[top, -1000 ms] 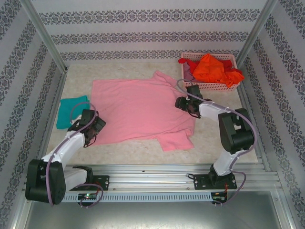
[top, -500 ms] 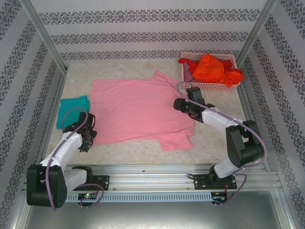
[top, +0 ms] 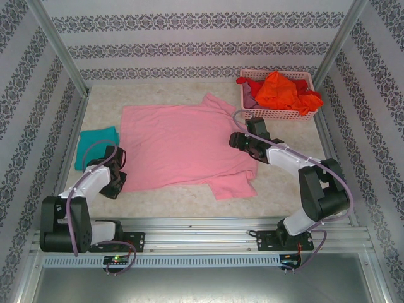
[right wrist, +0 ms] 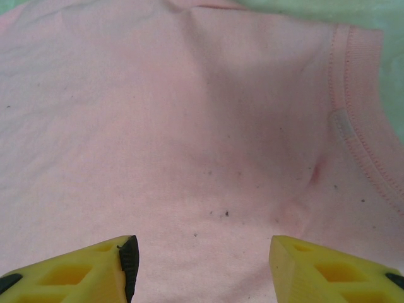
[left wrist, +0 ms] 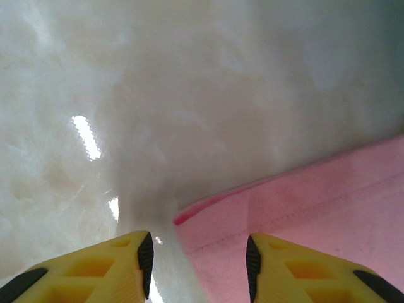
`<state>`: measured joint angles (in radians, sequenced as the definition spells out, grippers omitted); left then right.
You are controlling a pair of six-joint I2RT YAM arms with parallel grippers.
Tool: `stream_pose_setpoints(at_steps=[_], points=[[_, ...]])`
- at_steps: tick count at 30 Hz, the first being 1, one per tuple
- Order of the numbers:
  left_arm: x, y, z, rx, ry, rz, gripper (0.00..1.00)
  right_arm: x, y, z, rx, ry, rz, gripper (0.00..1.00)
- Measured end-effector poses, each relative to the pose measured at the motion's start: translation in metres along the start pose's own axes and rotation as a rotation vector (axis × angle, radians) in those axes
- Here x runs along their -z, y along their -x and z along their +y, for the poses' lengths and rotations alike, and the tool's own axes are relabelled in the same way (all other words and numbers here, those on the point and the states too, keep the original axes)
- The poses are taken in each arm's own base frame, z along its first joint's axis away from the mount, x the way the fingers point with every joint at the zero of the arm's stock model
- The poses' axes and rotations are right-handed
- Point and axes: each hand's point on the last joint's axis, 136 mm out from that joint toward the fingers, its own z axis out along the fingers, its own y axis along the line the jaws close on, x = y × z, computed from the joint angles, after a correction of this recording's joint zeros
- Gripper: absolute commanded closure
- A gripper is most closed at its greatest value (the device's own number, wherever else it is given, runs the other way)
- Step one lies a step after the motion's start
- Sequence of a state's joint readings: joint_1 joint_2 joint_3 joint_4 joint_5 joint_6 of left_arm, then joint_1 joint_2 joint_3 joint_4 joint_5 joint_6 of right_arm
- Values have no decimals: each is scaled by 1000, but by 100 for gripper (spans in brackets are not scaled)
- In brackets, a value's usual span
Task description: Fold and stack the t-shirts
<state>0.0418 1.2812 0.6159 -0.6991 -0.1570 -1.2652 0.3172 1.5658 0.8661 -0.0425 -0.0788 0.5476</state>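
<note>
A light pink t-shirt [top: 183,148] lies spread flat in the middle of the table. My left gripper [top: 118,184] sits at its near left corner. In the left wrist view it is open [left wrist: 199,265], low over the table, with the pink hem corner [left wrist: 252,208] lying between its fingers. My right gripper [top: 237,140] hovers open over the shirt's right side. In the right wrist view [right wrist: 202,265] only flat pink cloth lies below it, with the collar [right wrist: 360,113] off to the right. A folded teal t-shirt [top: 95,144] lies at the far left.
A pink lattice basket [top: 275,114] stands at the back right, holding an orange t-shirt [top: 278,88], a red one [top: 251,82] and a bit of mauve cloth [top: 250,100]. Patterned walls and metal posts enclose the table. Bare tabletop [top: 170,202] runs along the near edge.
My left gripper has swung toward the near edge and to the left, off the pink shirt, down to its near left corner. My right gripper has shifted slightly left over the shirt.
</note>
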Motion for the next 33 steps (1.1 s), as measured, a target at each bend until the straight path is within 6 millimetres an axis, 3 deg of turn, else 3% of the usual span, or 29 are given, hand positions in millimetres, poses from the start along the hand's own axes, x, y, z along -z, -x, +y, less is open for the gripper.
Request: stream_pose_setpoints(at_steps=[7, 14, 18, 22, 26, 33], points=[[-10, -3, -4, 1, 14, 23, 64, -1, -3, -2, -1, -5, 8, 43], [-10, -3, 1, -1, 33, 17, 86, 0, -5, -3, -4, -7, 11, 43], [-9, -2, 2, -2, 33, 14, 96, 11, -6, -3, -4, -6, 2, 43], [-8, -2, 2, 0, 25, 15, 100, 30, -11, -3, 4, -14, -17, 43], [-7, -3, 1, 4, 8, 16, 100, 49, -32, -3, 23, -38, 2, 44], [-4, -5, -3, 9, -42, 26, 100, 73, -105, -21, 12, -128, 142, 48]])
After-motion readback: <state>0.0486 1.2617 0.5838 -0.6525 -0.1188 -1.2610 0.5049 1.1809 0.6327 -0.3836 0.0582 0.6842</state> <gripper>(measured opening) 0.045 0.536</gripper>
